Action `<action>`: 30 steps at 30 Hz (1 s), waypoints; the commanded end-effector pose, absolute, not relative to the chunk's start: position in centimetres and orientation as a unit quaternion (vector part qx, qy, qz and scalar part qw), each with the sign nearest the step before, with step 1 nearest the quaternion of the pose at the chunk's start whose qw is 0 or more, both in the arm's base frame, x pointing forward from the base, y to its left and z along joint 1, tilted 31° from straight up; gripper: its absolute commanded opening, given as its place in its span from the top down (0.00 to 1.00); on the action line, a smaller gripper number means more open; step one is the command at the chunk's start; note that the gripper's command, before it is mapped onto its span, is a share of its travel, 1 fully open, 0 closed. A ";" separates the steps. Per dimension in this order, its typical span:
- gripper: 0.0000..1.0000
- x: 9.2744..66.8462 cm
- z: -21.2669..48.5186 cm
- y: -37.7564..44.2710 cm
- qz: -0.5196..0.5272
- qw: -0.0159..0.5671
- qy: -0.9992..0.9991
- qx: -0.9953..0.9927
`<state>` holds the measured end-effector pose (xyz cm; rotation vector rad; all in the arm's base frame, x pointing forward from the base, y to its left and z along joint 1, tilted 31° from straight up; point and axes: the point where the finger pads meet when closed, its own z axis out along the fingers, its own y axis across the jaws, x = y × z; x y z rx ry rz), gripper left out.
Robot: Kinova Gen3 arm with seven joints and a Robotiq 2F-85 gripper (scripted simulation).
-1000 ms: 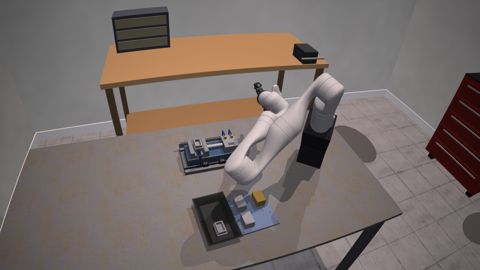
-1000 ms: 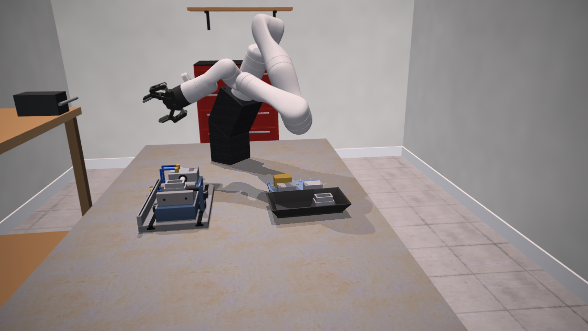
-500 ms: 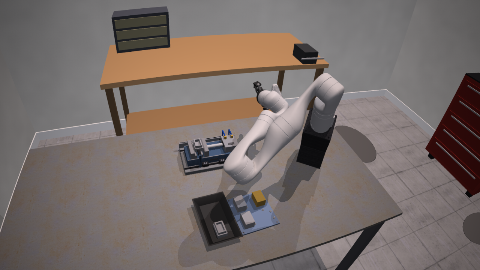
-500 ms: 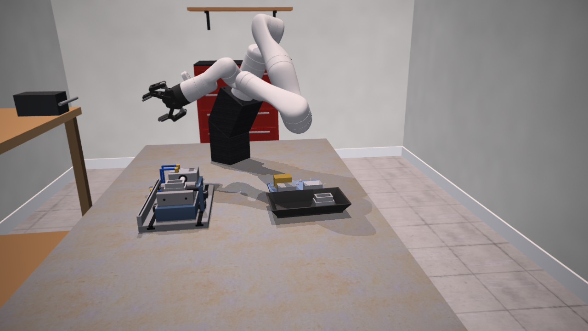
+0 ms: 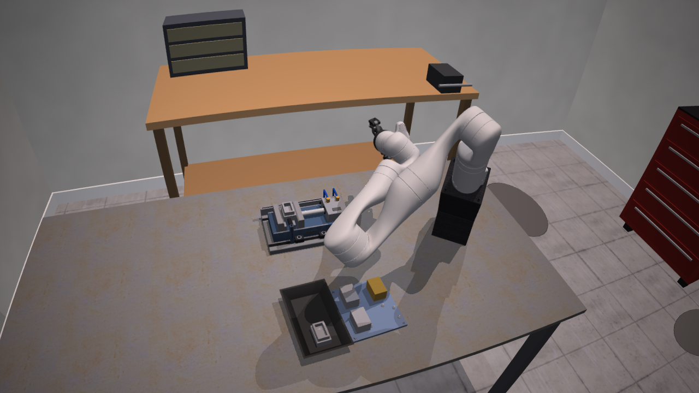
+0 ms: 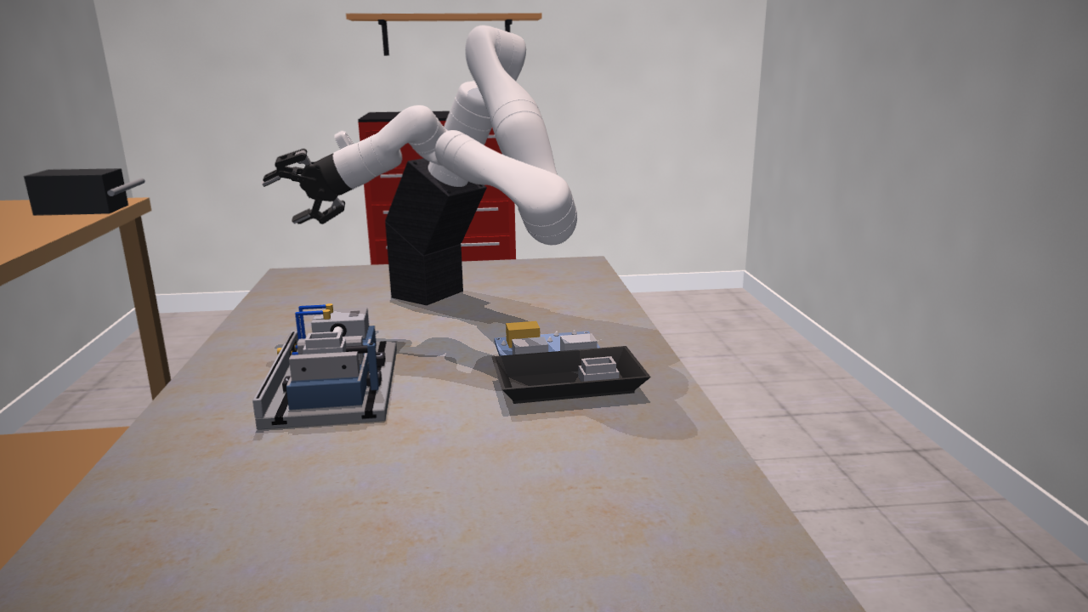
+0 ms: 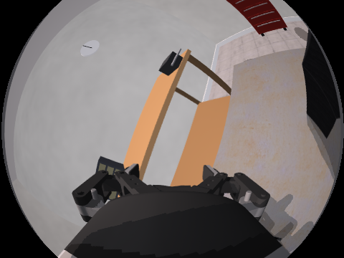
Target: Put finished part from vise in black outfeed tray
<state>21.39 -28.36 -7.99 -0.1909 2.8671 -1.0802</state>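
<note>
The finished part (image 5: pixel 291 210) (image 6: pixel 328 332), a pale grey block with a pocket on top, sits clamped between the jaws of the blue and grey vise (image 5: pixel 280 233) (image 6: pixel 326 384) on the table. The black outfeed tray (image 5: pixel 289 313) (image 6: pixel 532 393) stands nearer the table's front and holds one pocketed block (image 5: pixel 321 333) (image 6: pixel 598 366) at one end. My gripper (image 5: pixel 373 124) (image 6: pixel 289 189) (image 7: pixel 170 172) is open and empty. It hangs high in the air beyond the vise, pointing away toward the wooden workbench. The wrist view shows neither the vise nor the tray.
A blue fixture plate (image 5: pixel 388 320) beside the tray carries two grey blocks (image 5: pixel 360 318) and a yellow block (image 5: pixel 377 288) (image 6: pixel 522 330). The arm's black pedestal (image 5: pixel 459 210) (image 6: pixel 426 243) stands behind. A wooden workbench (image 5: pixel 293 83) (image 7: pixel 158 110) and a red tool cabinet (image 5: pixel 669 195) stand off the table.
</note>
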 end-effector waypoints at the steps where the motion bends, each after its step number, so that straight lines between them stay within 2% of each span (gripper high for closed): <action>1: 0.00 21.0 -7.8 -28.4 -0.352 0.037 0.933 -0.063; 30: 0.00 21.1 -7.9 -28.3 -0.346 0.032 0.936 -0.052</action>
